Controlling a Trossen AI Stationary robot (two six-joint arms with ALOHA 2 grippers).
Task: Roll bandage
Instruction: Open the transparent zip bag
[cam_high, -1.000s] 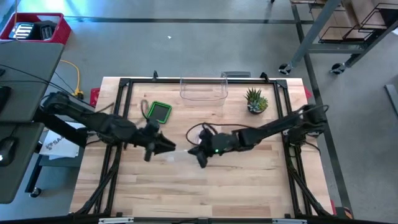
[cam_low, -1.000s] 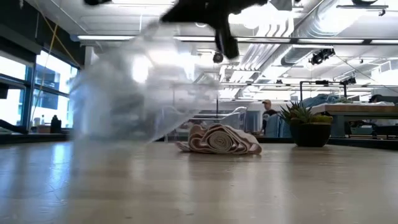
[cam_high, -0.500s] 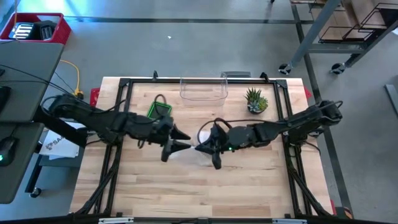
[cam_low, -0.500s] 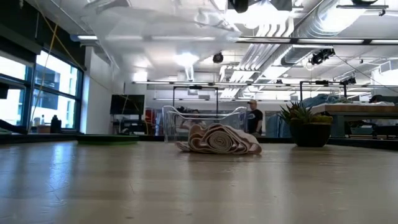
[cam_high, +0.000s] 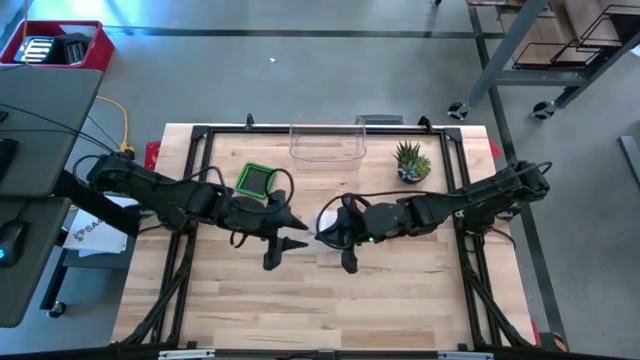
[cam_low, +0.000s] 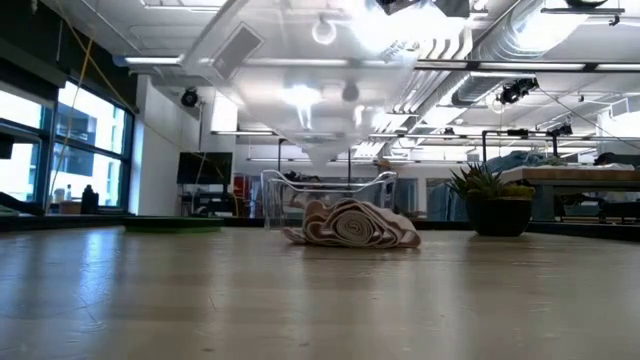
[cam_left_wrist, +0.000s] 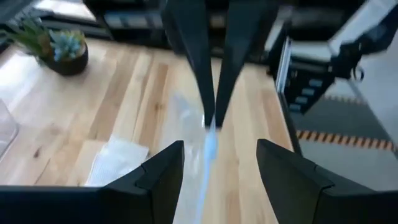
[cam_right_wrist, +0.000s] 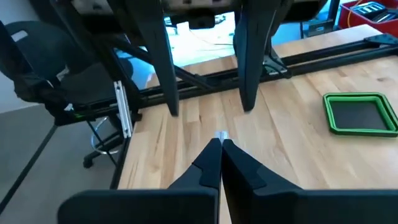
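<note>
A beige bandage (cam_low: 350, 225), loosely wound, lies on the table in front of the clear bin; in the left wrist view it shows as a pale heap (cam_left_wrist: 118, 163). In the high view the arms partly hide it. A clear plastic bag (cam_low: 320, 100) hangs above it. My right gripper (cam_high: 325, 233) is shut on the bag at mid-table. My left gripper (cam_high: 296, 233) faces it, open, one finger on each side of the bag's hanging edge (cam_left_wrist: 206, 146) and not visibly touching it. My right gripper pinches a top edge of the clear bag (cam_right_wrist: 221, 135) between its two fingertips. The fingers come from the table's right, sloping slightly down. The bag hangs below them, spread wide, and its lowest point (cam_low: 320, 155) is clear of the table and of the bandage.
A green tray (cam_high: 257, 179) lies behind my left arm. A clear bin (cam_high: 326, 145) stands at the far edge, a potted plant (cam_high: 411, 162) to its right. Black frame rails (cam_high: 190, 200) run along the table's sides. Bare wood lies toward the near edge.
My left gripper has opened, let go of the bag, and moved toward the table's right while rolling. My right gripper has risen and rolled, still shut. The bag, low by the table a second ago, now hangs lifted clear.
</note>
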